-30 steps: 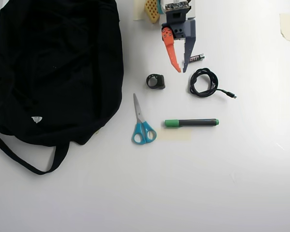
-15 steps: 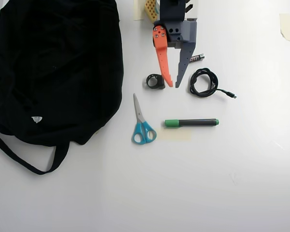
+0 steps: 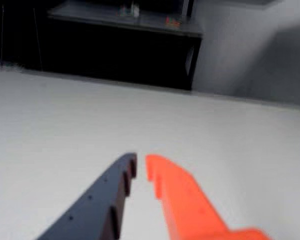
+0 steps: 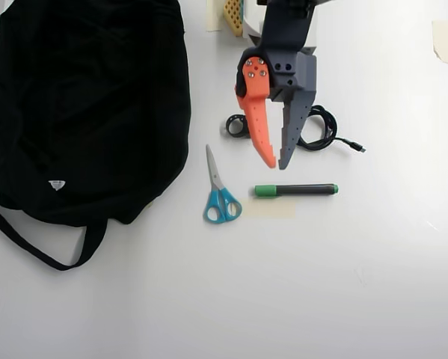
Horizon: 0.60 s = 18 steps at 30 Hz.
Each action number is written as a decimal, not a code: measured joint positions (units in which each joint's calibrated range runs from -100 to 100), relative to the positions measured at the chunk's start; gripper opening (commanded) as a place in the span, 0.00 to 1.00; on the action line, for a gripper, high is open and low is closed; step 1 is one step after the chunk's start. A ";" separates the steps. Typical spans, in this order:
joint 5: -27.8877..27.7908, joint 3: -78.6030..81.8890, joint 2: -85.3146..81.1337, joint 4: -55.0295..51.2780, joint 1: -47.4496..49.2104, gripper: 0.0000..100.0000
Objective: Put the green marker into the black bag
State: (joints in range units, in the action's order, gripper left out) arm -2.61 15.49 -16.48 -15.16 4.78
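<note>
The green marker lies flat on the white table, green cap to the left in the overhead view, just beside a strip of tape. The black bag lies at the left with its white logo showing. My gripper hangs high above and behind the marker, its orange finger and dark grey finger nearly together and holding nothing. In the wrist view the gripper shows only a narrow gap between its tips, over bare table; marker and bag are out of that view.
Teal-handled scissors lie between bag and marker. A coiled black cable lies under the gripper. Tape pieces sit at the top right. Another table, dark underneath, stands beyond the table's far edge.
</note>
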 measured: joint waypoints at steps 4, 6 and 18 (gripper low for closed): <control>0.59 -3.77 3.99 0.00 0.00 0.02; 3.47 -4.32 4.73 0.00 -0.15 0.02; 5.18 -4.40 4.73 0.00 -0.07 0.02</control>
State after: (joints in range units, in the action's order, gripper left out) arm 2.56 11.08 -11.75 -15.16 4.70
